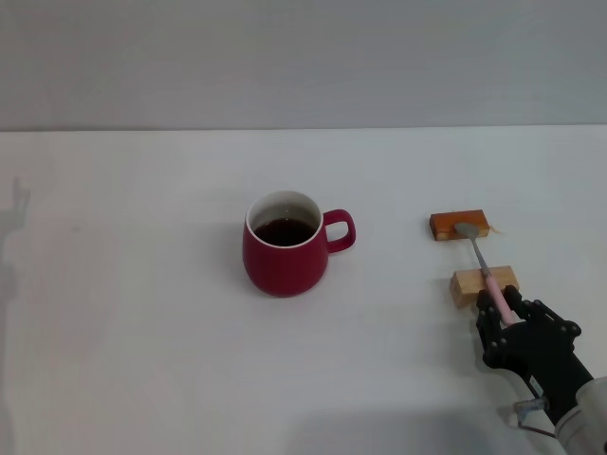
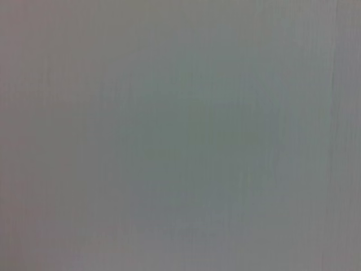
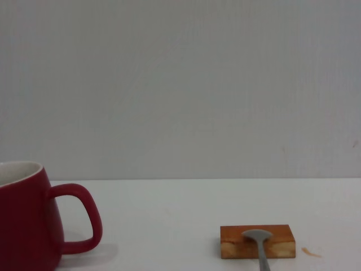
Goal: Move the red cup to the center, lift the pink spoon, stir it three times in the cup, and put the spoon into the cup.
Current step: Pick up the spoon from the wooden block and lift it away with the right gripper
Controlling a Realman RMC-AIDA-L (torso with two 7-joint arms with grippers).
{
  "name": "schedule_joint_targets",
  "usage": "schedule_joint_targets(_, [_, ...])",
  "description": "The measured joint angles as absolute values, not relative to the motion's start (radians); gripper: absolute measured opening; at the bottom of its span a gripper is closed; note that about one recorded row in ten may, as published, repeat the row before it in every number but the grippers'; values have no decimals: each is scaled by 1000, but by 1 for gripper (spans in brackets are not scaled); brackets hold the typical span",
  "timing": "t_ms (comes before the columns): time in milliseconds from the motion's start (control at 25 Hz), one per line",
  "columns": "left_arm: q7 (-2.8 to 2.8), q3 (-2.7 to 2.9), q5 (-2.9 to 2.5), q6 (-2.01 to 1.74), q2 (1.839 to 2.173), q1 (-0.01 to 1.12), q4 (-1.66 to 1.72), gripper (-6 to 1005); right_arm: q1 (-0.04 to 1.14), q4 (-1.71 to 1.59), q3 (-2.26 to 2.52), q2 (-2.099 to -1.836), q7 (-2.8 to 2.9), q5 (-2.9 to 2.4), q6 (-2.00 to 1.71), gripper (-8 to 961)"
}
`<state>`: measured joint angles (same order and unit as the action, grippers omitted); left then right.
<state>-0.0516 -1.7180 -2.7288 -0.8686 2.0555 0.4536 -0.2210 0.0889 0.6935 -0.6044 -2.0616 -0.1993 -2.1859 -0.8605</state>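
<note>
The red cup (image 1: 286, 245) already stands mid-counter (image 1: 142, 332), so I am on the spoon step: my right gripper (image 1: 504, 310) has its jaws narrowed around the pale handle of the pink spoon (image 1: 485, 268), which lies bridged across two wooden blocks (image 1: 459, 226) to the cup's right. Next I judge a straight lift is needed, then a carry leftward over the rim. I count one cup, one spoon, two blocks; my left arm is out of sight.

Orange-brown wooden block (image 1: 459, 226) beyond pale wooden block (image 1: 471, 282) on white table (image 1: 142, 332).

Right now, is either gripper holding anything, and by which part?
The right gripper is closed on the pink spoon at its pink handle end. The left gripper is out of view.
</note>
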Motion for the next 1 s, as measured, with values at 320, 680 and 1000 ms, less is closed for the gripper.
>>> schedule_joint_targets(320, [-52, -1718, -2729, -868, 2056, 454, -222, 837, 89, 691, -604, -2062, -199, -2186, -863, 261])
schedule_joint_targets(680, [-53, -1718, -2729, -868, 2056, 454, -222, 837, 89, 690, -605, -2063, -199, -2186, -864, 223])
schedule_joint_targets(1000, [-54, -1718, -2729, -868, 2056, 454, -224, 837, 89, 690, -606, -2063, -198, -2186, -864, 203])
